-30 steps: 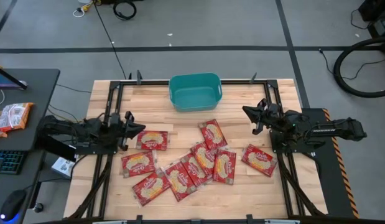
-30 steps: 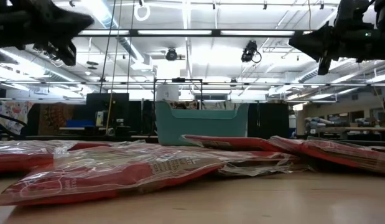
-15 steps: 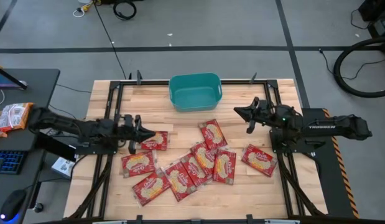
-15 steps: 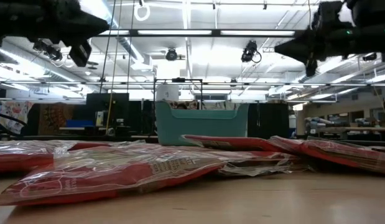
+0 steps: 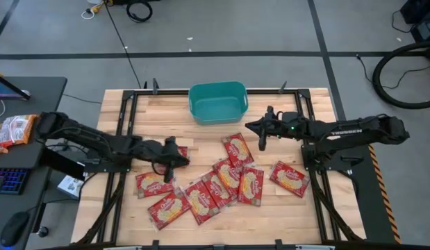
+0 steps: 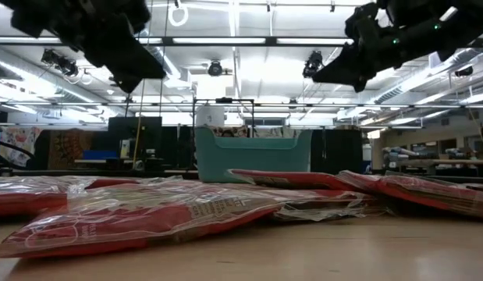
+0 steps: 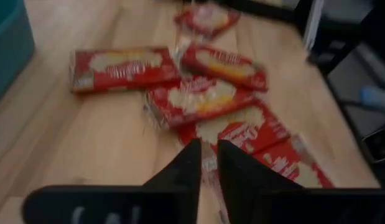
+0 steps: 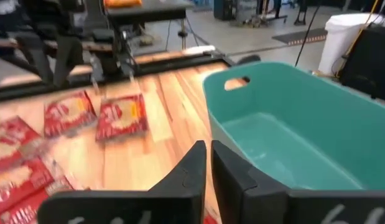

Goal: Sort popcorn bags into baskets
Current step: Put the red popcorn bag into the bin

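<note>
Several red popcorn bags (image 5: pixel 221 182) with pale centres lie flat and partly overlapping on the wooden table, mostly near its near middle. They also show in the left wrist view (image 7: pixel 195 99) and the low view (image 6: pixel 147 215). The teal basket (image 5: pixel 217 102) stands at the far middle edge, with nothing visible inside in the right wrist view (image 8: pixel 292 137). My left gripper (image 5: pixel 178 157) is shut and hovers over the leftmost far bag. My right gripper (image 5: pixel 251 127) is shut and hangs in the air between the basket and the bag (image 5: pixel 237 148) nearest it.
Black metal frame rails (image 5: pixel 124 118) run along the table's left and right sides under the arms. A desk (image 5: pixel 20 139) to the left holds a keyboard, a mouse and more packets. Bare wood lies on both sides of the basket.
My left gripper has reached toward the table's right and come lower, from the left rail to above the leftmost far bag. My right gripper has moved toward the table's left, closer to the basket, and tipped downward. The bags and basket have stayed put.
</note>
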`<state>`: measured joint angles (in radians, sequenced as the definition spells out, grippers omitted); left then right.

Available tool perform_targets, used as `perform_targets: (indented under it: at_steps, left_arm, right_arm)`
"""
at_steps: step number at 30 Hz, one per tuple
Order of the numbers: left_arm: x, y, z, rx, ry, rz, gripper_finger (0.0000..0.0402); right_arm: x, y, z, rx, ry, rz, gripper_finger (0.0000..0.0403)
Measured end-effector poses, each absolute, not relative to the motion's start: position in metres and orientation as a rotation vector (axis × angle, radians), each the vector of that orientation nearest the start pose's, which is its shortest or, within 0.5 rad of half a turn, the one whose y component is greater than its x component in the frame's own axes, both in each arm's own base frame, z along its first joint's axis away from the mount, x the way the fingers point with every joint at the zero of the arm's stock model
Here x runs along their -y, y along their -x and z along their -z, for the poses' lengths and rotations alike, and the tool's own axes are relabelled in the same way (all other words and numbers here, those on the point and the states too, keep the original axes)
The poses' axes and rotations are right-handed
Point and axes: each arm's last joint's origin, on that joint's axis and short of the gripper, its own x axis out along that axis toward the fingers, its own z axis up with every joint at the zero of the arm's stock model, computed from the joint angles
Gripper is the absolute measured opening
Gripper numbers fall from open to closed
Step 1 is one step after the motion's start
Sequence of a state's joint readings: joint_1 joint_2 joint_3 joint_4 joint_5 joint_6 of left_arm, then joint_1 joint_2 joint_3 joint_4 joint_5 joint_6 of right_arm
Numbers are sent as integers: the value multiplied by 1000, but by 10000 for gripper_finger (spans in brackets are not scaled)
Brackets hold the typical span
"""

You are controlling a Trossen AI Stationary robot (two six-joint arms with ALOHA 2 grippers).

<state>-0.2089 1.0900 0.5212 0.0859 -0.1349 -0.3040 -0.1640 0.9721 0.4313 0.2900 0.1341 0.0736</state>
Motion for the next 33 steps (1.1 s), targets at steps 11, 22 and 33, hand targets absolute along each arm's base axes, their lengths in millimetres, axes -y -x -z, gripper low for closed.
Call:
perform_targets:
  at_steps: [11,22,33]
  left_arm:
    - [53,-258,-210,-905,184,-114,149]
    - [71,-264,-216,-1288,214,-128,151]
    - [89,-242,-209,-1592,453,-92,151]
  right_arm:
    - [13,-217,-204,-336,4,309,95]
    - [-23,-219,-201,-324,124,302,108]
    - [-32,-222,-198,-316,108,275,108]
